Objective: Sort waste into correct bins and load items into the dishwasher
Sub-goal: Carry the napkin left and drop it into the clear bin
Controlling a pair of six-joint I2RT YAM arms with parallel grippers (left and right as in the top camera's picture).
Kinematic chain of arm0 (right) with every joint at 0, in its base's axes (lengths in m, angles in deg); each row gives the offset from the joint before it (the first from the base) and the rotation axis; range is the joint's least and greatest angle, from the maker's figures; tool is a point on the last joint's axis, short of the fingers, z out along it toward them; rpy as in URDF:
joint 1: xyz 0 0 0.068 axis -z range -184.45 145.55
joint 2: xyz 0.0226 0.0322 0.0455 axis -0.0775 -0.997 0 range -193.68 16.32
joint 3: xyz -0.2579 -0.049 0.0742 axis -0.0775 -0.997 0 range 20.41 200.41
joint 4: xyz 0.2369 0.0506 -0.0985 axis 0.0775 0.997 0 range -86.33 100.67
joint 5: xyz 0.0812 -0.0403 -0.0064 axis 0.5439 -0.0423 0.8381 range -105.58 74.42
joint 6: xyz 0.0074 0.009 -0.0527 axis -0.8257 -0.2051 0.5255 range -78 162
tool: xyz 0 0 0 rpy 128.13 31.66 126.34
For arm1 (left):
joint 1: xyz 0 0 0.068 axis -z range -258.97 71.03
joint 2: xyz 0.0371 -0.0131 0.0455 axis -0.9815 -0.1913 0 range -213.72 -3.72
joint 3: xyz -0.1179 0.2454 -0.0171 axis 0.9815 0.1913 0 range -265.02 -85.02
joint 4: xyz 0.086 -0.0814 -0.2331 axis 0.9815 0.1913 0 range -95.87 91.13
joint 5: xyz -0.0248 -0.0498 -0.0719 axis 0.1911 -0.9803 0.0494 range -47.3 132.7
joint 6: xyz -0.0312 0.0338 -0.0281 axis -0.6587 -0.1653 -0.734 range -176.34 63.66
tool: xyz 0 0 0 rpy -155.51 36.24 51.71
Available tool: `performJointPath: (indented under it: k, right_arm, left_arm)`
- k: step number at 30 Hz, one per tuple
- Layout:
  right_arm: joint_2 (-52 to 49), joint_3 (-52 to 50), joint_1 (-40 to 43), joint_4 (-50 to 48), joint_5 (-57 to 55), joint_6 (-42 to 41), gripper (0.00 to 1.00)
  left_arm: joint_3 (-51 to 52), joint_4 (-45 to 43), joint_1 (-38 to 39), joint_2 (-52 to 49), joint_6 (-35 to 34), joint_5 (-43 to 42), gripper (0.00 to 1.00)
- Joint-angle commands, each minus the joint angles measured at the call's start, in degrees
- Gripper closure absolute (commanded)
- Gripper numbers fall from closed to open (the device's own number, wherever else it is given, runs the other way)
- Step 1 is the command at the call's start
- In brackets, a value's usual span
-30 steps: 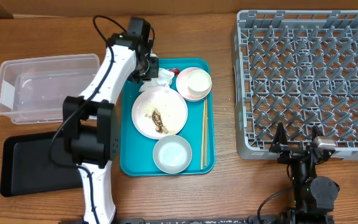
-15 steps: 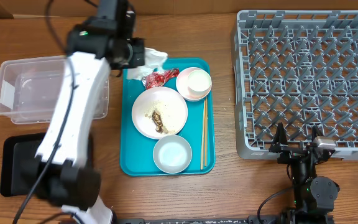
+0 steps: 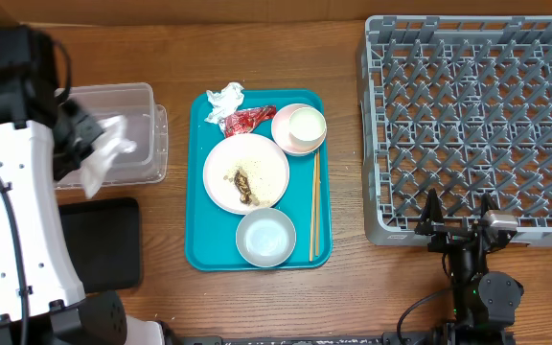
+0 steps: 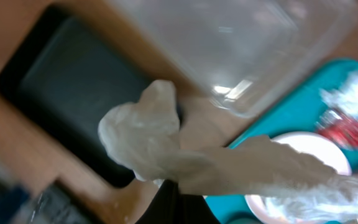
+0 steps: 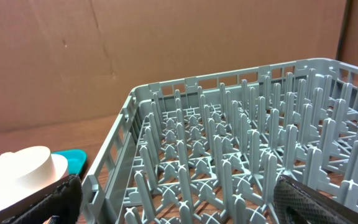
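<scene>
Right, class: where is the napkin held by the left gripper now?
Far left in the overhead view: the napkin hangs from the left gripper over the front edge of the clear tub, the black tray close beside.

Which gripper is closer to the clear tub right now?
Left. The left gripper hangs over the clear tub, shut on a napkin; the right gripper sits open by the dish rack.
</scene>
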Motion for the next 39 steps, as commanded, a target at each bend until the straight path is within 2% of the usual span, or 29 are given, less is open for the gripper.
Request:
performJointPath:
  k: [1,7,14,18,23,25,26,29,32,39]
  right_arm:
    - [0.57,-0.61,0.26,-0.35,-0.13,0.17,0.0]
    - [0.57,-0.61,0.26,-0.35,-0.13,0.17,0.0]
    - [0.57,-0.61,0.26,-0.35,-0.13,0.17,0.0]
    - [0.57,-0.61,0.26,-0.35,-0.13,0.17,0.0]
    - [0.57,-0.61,0.26,-0.35,-0.13,0.17,0.0]
    - [0.57,-0.61,0.26,-0.35,-0.13,0.17,0.0]
    - [0.57,-0.61,0.26,-0.35,-0.13,0.17,0.0]
    - [0.57,-0.61,0.26,-0.35,-0.13,0.17,0.0]
    - [0.57,-0.61,0.26,-0.35,-0.13,0.17,0.0]
    - [0.57,-0.61,0.26,-0.35,-0.13,0.17,0.0]
  left_arm:
    - [-0.07,1.79,-3.74,0.76,-13.38,6.82,0.96]
    - [1.2,0.0,-6.49,0.76,-13.33,6.62,0.96]
    - [4.5,-14.19,-6.47,-0.24,-13.25,6.67,0.96]
    - [7.15,-23.61,-6.49,-3.02,-9.9,7.26,0.96]
    - [7.3,-27.76,-6.49,-8.5,-6.23,7.43,0.94]
    - [7.3,-28.92,-6.49,-10.4,-4.42,7.28,0.87]
    - [7.28,-29.24,-6.49,-11.23,-3.63,7.17,0.75]
    - [7.28,-29.51,-6.45,-12.92,-0.96,6.6,0.21]
    - [6.95,-29.81,-6.38,-12.61,5.66,2.62,0.17]
    - [3.89,-32.3,-5.55,-7.5,19.06,-16.04,0.15]
